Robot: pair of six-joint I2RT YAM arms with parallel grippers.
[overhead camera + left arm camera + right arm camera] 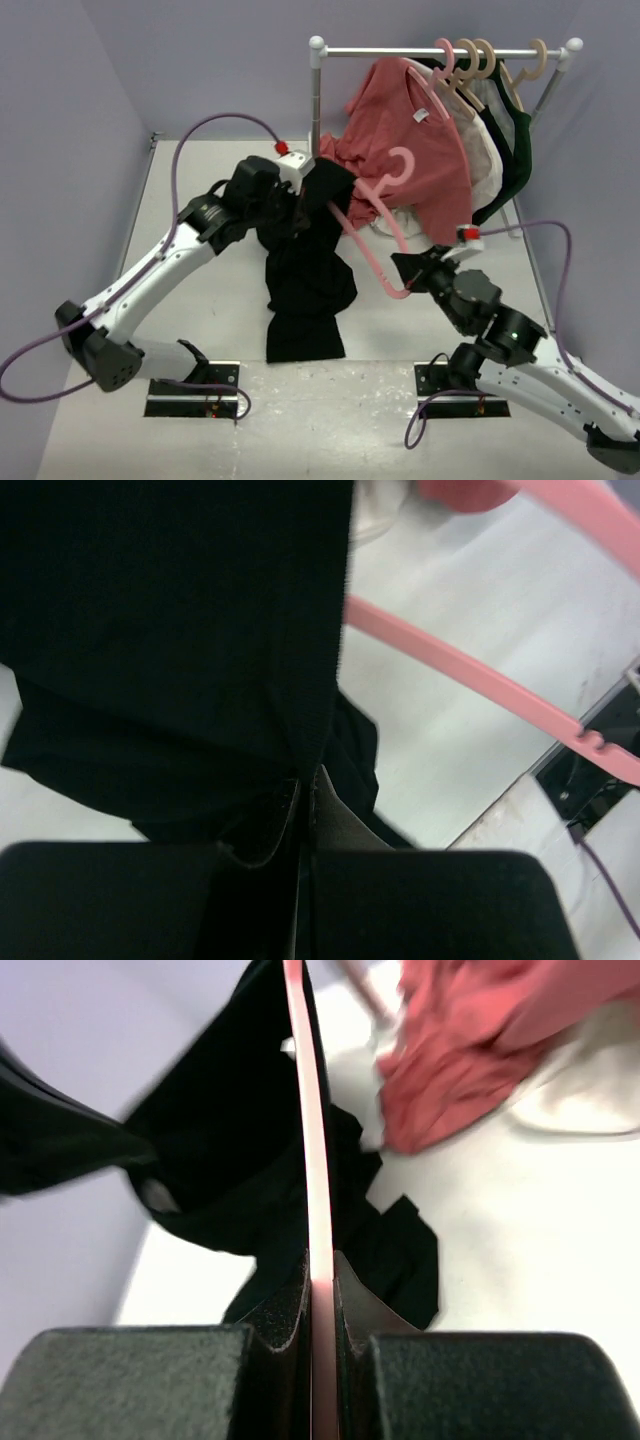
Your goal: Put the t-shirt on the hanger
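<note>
The walls are pale purple and the worktop (330, 420) is white.

On the left, the left hand (300, 205) is shut tight on the top of the black t-shirt (305, 290). The wrist view shows cloth pinched between its fingers (250, 820). The t-shirt hangs down from that hand, and its bottom part lies on the worktop in the middle, between the two arms.

Just right of the t-shirt is the pink hanger (372, 240). It is up in the air and tilted, with its hook pointing to the far side. One end of it goes in behind the black cloth. The other end is held by the right hand (412, 272), which is closed on the thin pink bar.

At the back, from the middle to the right, stands a clothes rack (430, 50). A red shirt (420, 150) hangs from it on another pink hanger (447, 60), and its bottom edge rests on the worktop just behind the held hanger. Further right are beige hangers (480, 60), a white garment (490, 180) and a dark green garment (515, 150).
</note>
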